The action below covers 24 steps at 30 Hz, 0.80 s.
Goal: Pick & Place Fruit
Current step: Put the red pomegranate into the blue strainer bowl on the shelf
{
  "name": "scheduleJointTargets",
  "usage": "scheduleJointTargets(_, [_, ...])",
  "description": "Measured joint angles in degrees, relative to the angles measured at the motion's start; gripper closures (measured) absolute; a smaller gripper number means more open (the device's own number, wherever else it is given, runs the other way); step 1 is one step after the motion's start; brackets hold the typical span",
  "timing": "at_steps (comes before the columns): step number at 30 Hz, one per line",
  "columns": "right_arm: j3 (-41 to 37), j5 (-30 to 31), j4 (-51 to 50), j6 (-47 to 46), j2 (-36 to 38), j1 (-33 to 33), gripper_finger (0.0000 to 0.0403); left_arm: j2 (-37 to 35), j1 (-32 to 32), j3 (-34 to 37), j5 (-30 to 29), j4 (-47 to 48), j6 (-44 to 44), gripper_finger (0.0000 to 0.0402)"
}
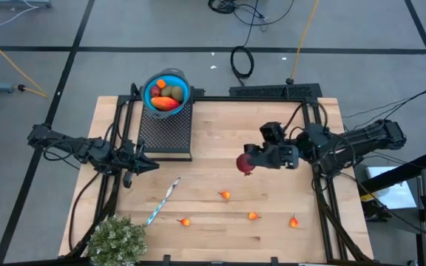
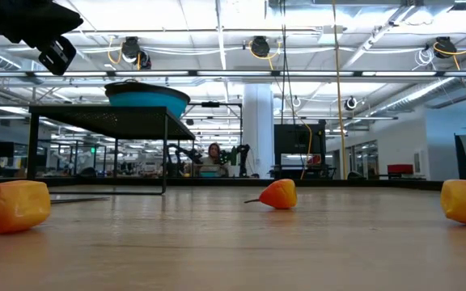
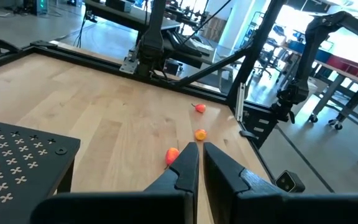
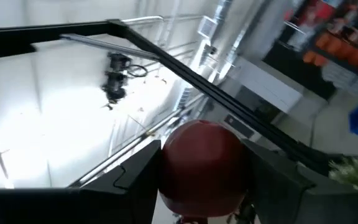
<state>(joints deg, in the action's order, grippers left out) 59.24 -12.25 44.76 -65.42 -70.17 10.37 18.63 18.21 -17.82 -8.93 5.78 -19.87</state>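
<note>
A blue bowl [image 1: 167,92] holding several toy fruits stands on a black perforated stand [image 1: 165,131] at the far left of the table. Several tiny orange bits [image 1: 225,195] [image 1: 253,216] [image 1: 293,221] [image 1: 186,221] lie on the wood near the front. My right gripper [image 1: 251,161] is above the middle of the table, shut on a dark red ball [image 1: 245,164]. My left gripper [image 1: 151,165] is shut and empty, beside the stand's near corner, pointing toward the table's right. My right gripper pinches the dark red ball by its two opposite sides [image 4: 166,168] between its two fingers [image 4: 135,174]. The fingers come from the table's right and slant upward. The ball sits between them, lifted clear of the table.
A slim blue-handled knife [image 1: 163,200] lies left of centre. A bushy green plant [image 1: 117,240] stands at the near left corner. Black frame rails [image 1: 324,192] run along both sides of the table. Bare wood lies between the stand and my right gripper.
</note>
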Motion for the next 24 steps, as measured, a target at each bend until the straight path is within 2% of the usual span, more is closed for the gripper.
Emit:
scheduleJointTargets(8, [0.02,0.03,-0.22,0.24,-0.02,-0.14,0.0205,0.00,-0.01,0.00,-0.02,0.00,-1.56,0.0380])
scheduleJointTargets(12, [0.00,-1.29,-3.82,4.48,-0.04,-0.22,0.0205,0.00,-0.01,0.00,-0.02,0.00,-1.47,0.0380])
scheduleJointTargets(18, [0.00,-5.98,-9.34,17.20,-0.04,-0.22,0.0213,0.00,0.00,0.02,-0.02,0.00,-1.43,0.0380])
scheduleJointTargets(24, [0.00,-6.03,-9.93,36.20,-0.04,-0.15,0.0210,0.00,0.01,0.02,-0.04,0.00,-1.41,0.0380])
